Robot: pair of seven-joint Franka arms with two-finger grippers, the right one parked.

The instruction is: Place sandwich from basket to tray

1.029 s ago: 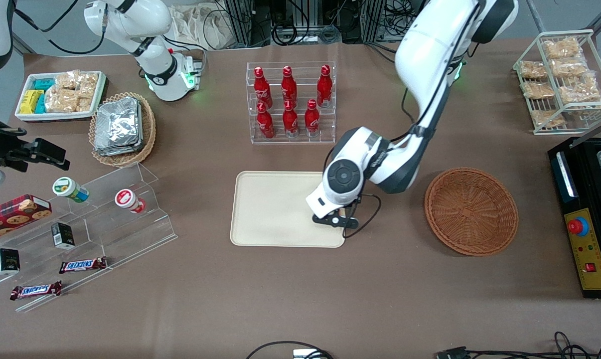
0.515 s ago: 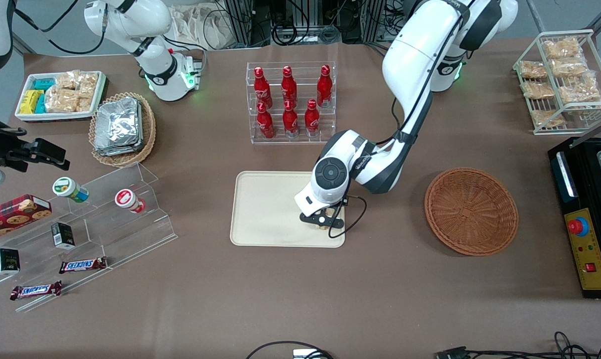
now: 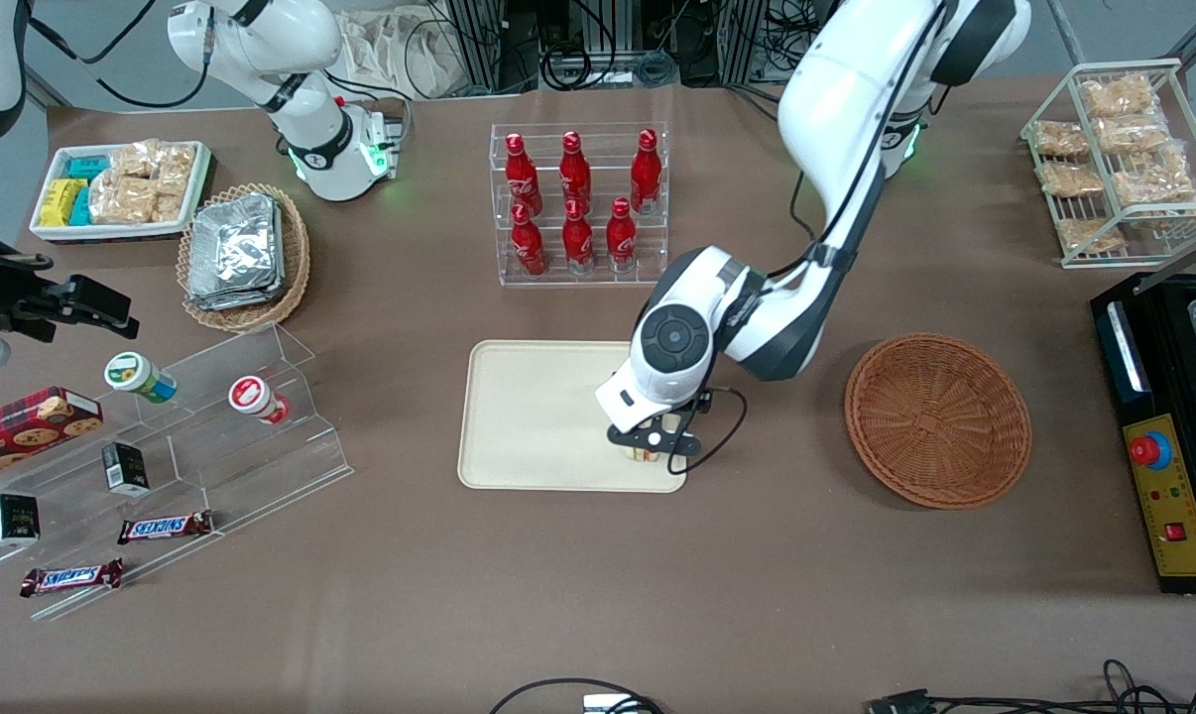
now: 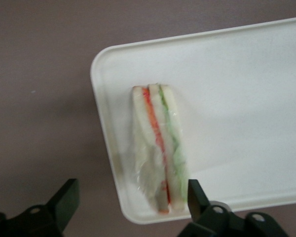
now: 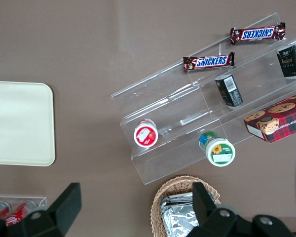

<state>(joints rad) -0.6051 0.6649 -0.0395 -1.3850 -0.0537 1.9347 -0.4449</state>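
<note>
The sandwich [image 4: 158, 153], a wrapped pale wedge with orange and green filling, stands on edge on the cream tray [image 4: 246, 98], close to one rounded corner. In the front view the sandwich [image 3: 644, 454] peeks out under the wrist at the tray [image 3: 529, 416] corner nearest the camera, toward the working arm's end. My left gripper [image 3: 655, 441] hovers just above it, open, its black fingertips [image 4: 195, 195] spread wide on either side without touching it. The reddish-brown wicker basket [image 3: 937, 418] sits empty beside the tray, toward the working arm's end.
A clear rack of red bottles [image 3: 578, 203] stands farther from the camera than the tray. A stepped acrylic shelf of snacks [image 3: 211, 416] and a tan basket of foil packets [image 3: 244, 253] lie toward the parked arm's end. A black machine [image 3: 1168, 426] borders the basket.
The gripper brought the sandwich in over the tray's corner, set it down and opened. The wrist has since lifted slightly and shifted back toward the basket.
</note>
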